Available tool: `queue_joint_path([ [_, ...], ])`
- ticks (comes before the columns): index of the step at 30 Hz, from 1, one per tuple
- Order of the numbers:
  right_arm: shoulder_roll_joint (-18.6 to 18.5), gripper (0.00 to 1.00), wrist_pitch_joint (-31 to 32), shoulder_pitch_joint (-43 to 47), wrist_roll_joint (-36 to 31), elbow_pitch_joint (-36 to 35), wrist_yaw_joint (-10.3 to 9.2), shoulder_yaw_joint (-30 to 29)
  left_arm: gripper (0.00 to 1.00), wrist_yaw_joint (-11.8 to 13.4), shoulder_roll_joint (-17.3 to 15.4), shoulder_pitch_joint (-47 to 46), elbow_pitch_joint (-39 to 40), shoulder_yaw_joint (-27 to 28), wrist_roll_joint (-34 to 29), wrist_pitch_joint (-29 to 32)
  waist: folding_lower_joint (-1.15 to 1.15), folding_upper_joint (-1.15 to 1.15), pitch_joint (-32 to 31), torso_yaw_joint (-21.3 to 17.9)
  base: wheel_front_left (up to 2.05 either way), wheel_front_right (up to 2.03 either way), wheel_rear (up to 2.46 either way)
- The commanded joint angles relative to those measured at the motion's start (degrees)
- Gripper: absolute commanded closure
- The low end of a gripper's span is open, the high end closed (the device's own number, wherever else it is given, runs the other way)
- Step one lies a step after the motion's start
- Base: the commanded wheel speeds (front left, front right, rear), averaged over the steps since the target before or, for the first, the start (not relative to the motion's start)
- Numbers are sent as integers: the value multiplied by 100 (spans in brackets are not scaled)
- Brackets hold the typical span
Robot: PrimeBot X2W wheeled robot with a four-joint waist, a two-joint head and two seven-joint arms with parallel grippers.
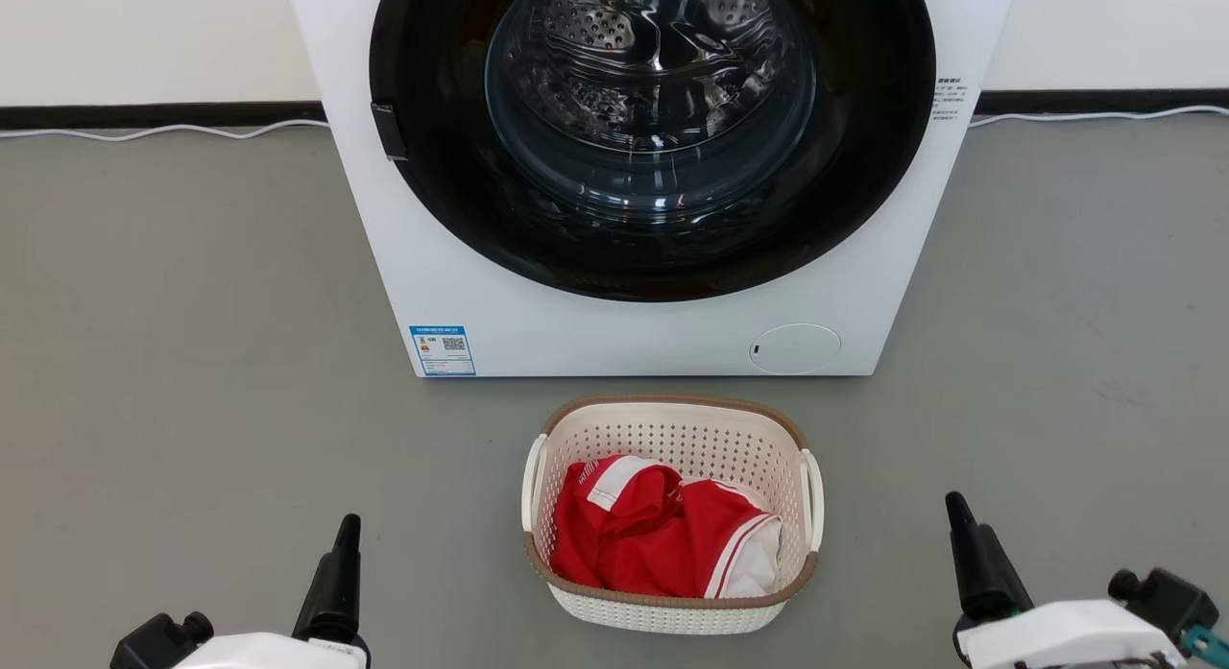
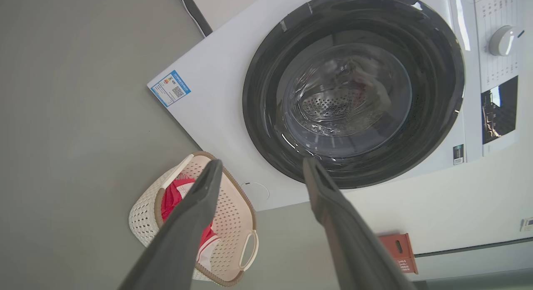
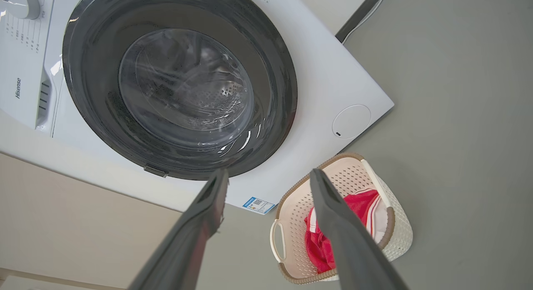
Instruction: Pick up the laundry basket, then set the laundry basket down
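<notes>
While left gripper (image 2: 263, 162) and right gripper (image 3: 270, 172) sit wide open, empty, either side of laundry basket (image 1: 672, 437), we should pinch left handle (image 1: 531, 482), right handle (image 1: 814, 501) together, lift level.

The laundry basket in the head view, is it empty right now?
No, the laundry basket has a crumpled red and white garment lying inside it.

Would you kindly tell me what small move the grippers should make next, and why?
Probably the left gripper and right gripper should come inward and down toward the loop handles. Both are open and apart from the laundry basket, which sits on the floor between them with a handle on each side.
</notes>
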State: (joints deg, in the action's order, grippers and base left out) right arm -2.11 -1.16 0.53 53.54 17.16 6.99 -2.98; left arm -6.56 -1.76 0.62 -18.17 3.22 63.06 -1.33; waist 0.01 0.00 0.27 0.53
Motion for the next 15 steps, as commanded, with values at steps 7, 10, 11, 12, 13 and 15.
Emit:
queue_joint_path([
  [7,-71,0,-217,-361,-814,-94,24,120,0,82,-44,-155,219,30,-749,-201,0,0,3,25,0,0,0],
  [10,-70,0,-267,-376,-1049,-84,25,135,0,103,-47,-151,231,33,-936,-251,0,0,3,34,0,0,0],
  [11,-71,0,-284,-381,-1129,-83,25,139,0,109,-48,-150,235,36,-996,-268,0,0,3,36,0,0,0],
  [12,-71,0,-300,-385,-1210,-83,26,145,0,114,-49,-150,239,37,-1059,-285,0,0,2,37,0,0,0],
  [13,-71,0,-317,-389,-1290,-84,26,151,0,118,-50,-150,244,37,-1123,-301,0,0,2,38,0,0,0],
  [15,-71,0,-351,-397,-1443,-84,27,160,0,126,-52,-148,254,37,-1249,-335,-1,0,-1,38,0,0,0],
])
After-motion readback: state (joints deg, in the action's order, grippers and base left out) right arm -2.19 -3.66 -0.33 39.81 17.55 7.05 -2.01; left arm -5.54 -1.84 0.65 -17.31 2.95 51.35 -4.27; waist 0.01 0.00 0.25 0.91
